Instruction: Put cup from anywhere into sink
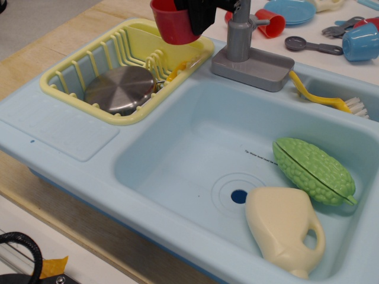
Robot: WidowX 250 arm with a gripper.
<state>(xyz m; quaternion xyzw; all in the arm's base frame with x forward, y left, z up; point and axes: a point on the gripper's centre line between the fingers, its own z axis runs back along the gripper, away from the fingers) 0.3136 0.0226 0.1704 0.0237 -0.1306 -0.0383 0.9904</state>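
Observation.image: your gripper point(198, 13) holds the cup point(172, 22) above the rack point(71, 74).

You see the black jaws clamped on the cup's right side, the cup lifted clear over the rack's far corner, left of the faucet point(240, 29). A steel lid point(120, 89) lies in the rack. The sink point(177, 154), to the right and nearer you, holds a green gourd point(312, 170) and a cream jug point(285, 228) beside the drain point(239, 196). A yellow brush point(328, 97) rests on its far rim.
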